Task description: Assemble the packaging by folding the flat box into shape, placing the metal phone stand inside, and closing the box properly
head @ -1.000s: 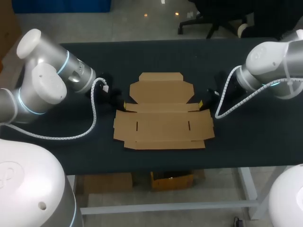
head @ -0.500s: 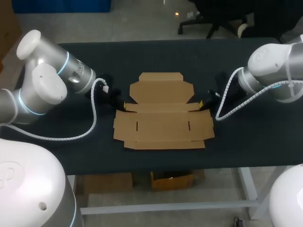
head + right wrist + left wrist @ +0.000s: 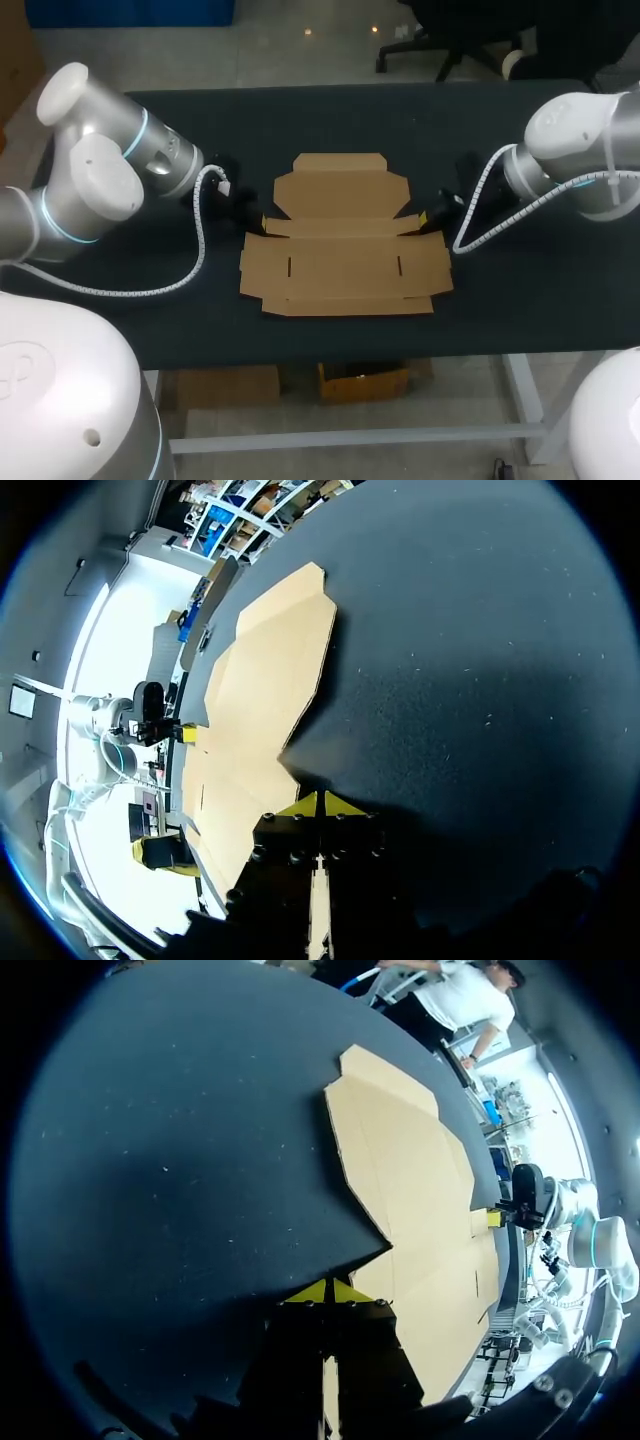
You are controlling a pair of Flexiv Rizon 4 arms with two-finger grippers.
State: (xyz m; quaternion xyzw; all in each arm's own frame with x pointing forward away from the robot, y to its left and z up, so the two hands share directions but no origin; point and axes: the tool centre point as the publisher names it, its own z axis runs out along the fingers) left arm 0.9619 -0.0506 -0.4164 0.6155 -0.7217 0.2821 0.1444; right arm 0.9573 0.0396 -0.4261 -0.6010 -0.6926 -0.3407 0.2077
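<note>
Starting big: looking down on a table (image 3: 330,115) with a matte black top, lint-speckled, nothing glossy. Got the flat cardboard box (image 3: 343,262) lying unfolded dead centre, lid flap out at 12 o'clock, slotted main panel toward 6. Seeing a margin of bare table on every side of it, so decent elbow room for swinging flaps up. Zero folds yet, so calling this the very start of the job. No sign of the metal phone stand anywhere on the table. Next down, the left arm (image 3: 100,185) in from 9 o'clock and the right arm (image 3: 575,165) in from 3, mirrored, presumably for working both ends at once and keeping things square. Spotting the left gripper (image 3: 326,1291) at roughly 10 o'clock of the box and the right gripper (image 3: 320,805) at roughly 2, each nosed up to the notch between lid flap and main panel. Both pairs of yellow tips pressed together, pinching nothing visible. Guessing at closed tips as thin wedges for slipping under the side flaps and levering them up. Can't tell whether touching card or just beside. Worth watching for the box skating on that matte top.
</note>
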